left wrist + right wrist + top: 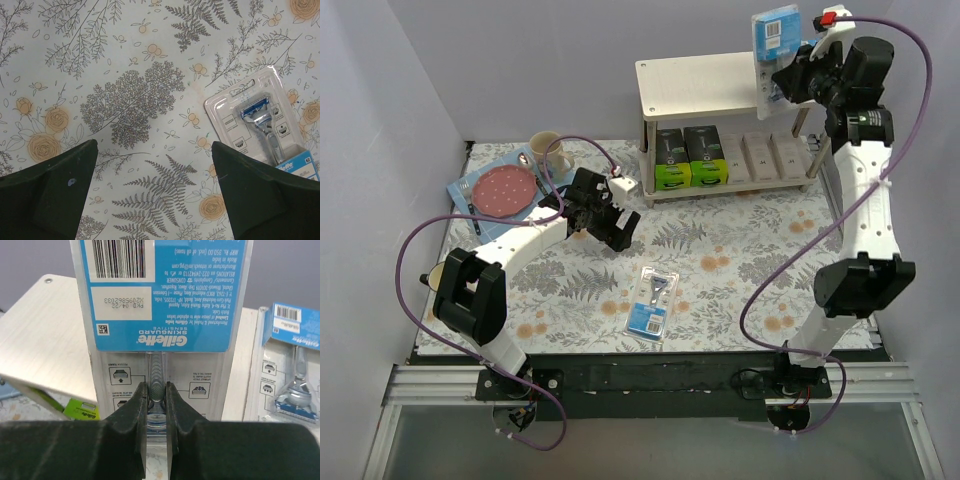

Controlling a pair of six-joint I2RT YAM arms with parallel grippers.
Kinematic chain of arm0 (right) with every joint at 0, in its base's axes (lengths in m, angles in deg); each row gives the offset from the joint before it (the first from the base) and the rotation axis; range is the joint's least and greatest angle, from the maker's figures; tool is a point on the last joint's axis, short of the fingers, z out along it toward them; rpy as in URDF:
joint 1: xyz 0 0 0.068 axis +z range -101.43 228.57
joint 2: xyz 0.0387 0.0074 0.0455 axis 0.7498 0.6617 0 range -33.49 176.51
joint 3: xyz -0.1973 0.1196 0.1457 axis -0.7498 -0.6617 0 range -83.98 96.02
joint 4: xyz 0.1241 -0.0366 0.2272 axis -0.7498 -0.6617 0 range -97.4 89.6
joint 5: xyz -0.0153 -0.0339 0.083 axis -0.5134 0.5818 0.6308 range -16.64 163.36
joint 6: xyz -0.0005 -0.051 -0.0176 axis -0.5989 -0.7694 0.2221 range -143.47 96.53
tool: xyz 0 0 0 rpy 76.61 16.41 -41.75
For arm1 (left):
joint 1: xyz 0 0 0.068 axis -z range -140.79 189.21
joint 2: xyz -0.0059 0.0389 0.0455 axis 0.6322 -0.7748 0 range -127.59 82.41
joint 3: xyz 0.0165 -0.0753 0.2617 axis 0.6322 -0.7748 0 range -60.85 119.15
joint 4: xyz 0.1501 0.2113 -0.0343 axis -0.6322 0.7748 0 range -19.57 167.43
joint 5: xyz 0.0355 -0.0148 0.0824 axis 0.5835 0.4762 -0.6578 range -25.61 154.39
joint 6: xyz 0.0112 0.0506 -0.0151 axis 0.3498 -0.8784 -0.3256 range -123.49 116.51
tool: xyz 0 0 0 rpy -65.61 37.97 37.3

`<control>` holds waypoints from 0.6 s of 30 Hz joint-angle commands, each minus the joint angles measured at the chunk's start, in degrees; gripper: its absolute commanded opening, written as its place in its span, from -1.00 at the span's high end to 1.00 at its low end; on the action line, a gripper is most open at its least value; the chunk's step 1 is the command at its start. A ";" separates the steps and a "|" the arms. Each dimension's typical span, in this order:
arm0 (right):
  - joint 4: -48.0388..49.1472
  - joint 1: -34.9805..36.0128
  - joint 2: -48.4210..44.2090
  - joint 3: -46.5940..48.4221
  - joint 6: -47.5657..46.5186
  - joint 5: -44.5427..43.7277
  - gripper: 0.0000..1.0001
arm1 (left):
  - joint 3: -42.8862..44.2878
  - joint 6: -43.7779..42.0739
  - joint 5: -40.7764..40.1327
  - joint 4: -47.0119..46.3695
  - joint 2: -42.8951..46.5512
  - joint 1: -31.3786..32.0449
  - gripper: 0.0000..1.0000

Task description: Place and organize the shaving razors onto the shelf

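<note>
The shelf [700, 85] stands at the back. Its lower tier holds two black-and-lime boxes [690, 158] and slim white boxes [773, 154]. My right gripper [783, 80] is shut on a blue-carded blister pack [777, 35], held upright over the top board's right end. In the right wrist view its fingertips [135, 405] pinch the pack [162, 315] at the razor handle, and a second pack [292, 375] lies on the board to the right. Another blister pack [652, 303] lies flat on the floral cloth. My left gripper [612, 225] hovers open and empty above the cloth. That pack [260, 125] shows just right of its fingers [265, 200].
A cream mug [546, 152] and a round pink plate [507, 190] on a blue mat sit at the back left. White walls close in the table on the left, back and right. The right arm's purple cable [790, 250] loops over the cloth.
</note>
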 commanded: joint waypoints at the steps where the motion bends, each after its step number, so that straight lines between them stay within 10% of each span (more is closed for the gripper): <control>1: 0.77 0.03 5.99 5.41 8.03 -5.44 0.97 | 0.58 -0.06 0.57 -1.02 3.09 0.23 -0.96; 18: 3.41 4.59 15.84 9.01 11.46 -7.47 0.97 | -1.35 -0.07 0.31 -1.02 3.80 0.23 -0.96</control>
